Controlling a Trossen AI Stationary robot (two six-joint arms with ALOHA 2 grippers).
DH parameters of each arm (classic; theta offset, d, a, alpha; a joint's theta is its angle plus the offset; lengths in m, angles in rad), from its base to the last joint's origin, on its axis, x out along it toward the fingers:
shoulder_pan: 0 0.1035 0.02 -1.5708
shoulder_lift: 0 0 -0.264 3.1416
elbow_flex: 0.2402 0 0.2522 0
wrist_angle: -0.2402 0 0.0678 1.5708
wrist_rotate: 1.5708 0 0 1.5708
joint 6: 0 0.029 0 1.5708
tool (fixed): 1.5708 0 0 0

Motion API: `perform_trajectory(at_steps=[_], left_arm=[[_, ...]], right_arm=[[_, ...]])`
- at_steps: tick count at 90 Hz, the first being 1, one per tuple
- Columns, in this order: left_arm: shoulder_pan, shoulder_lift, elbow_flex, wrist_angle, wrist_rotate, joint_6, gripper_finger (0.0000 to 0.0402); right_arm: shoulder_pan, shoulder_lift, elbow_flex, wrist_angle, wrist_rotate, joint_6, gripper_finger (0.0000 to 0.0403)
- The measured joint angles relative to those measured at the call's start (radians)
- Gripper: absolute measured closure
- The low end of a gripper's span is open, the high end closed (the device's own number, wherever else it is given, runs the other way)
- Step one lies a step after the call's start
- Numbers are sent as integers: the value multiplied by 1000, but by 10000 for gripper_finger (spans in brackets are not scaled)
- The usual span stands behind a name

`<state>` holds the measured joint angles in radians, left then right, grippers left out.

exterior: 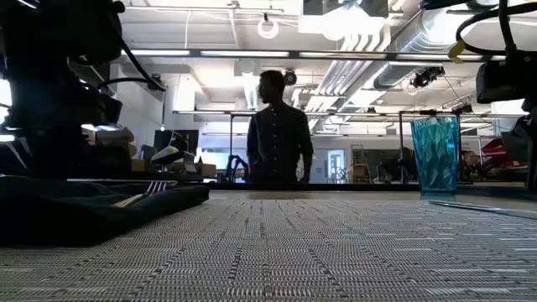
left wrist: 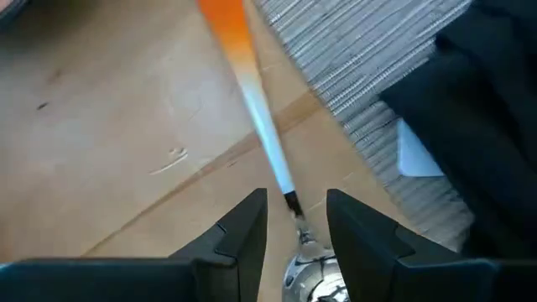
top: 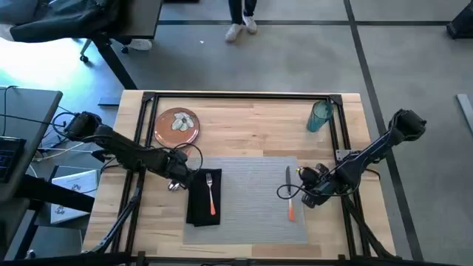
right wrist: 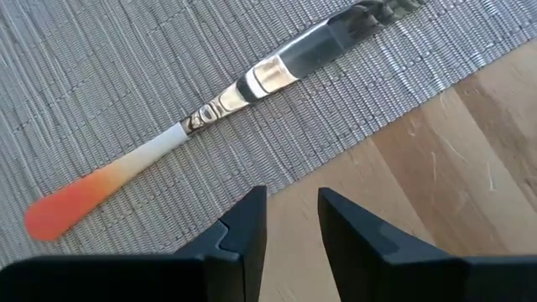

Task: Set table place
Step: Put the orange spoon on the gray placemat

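Observation:
The grey placemat (top: pixel 251 203) lies in the middle of the table (top: pixel 244 122). A black napkin (top: pixel 201 199) lies on its left edge, with an orange-handled fork (top: pixel 212 193) on top. The knife (right wrist: pixel 210 113) rests flat on the mat's right part. My right gripper (right wrist: pixel 292 201) hovers open just off the mat's right edge, beside the knife. My left gripper (left wrist: pixel 296 201) stands open left of the napkin. Its fingers are on either side of the thin neck of an orange-handled spoon (left wrist: pixel 252 75) that lies on the wood. The orange-brown plate (top: pixel 176 127) and teal tumbler (top: pixel 320 117) stand at the far side.
The plate carries some pale pieces. A black metal frame (top: pixel 244 96) runs along the table's far edge and down both sides. Beyond the table a person (exterior: pixel 277 134) stands in the room. Bare mat lies between fork and knife.

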<state>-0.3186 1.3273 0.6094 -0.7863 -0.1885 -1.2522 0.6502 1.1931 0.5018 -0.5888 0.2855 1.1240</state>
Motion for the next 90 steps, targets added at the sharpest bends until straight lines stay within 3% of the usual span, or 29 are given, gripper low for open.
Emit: perform_trajectory(at_steps=[24,37,44,68,78,90], left_arm=[[19,-6,-78,80,30,45,296],[14,-7,-56,42,10,129,358],[7,-1,-14,-29,-22,179,391],[-37,-5,229,-230,-128,381,399],[-70,-5,332,-324,-202,444,400],[-118,-4,419,-309,-264,589,401]], right_arm=[[0,0,0,2,49,-7,309],[0,0,0,2,47,-8,309],[0,0,0,2,30,-19,309],[-2,-57,56,-19,25,-52,309],[-3,-78,105,-18,71,-98,309],[-6,-80,143,40,167,-155,309]])
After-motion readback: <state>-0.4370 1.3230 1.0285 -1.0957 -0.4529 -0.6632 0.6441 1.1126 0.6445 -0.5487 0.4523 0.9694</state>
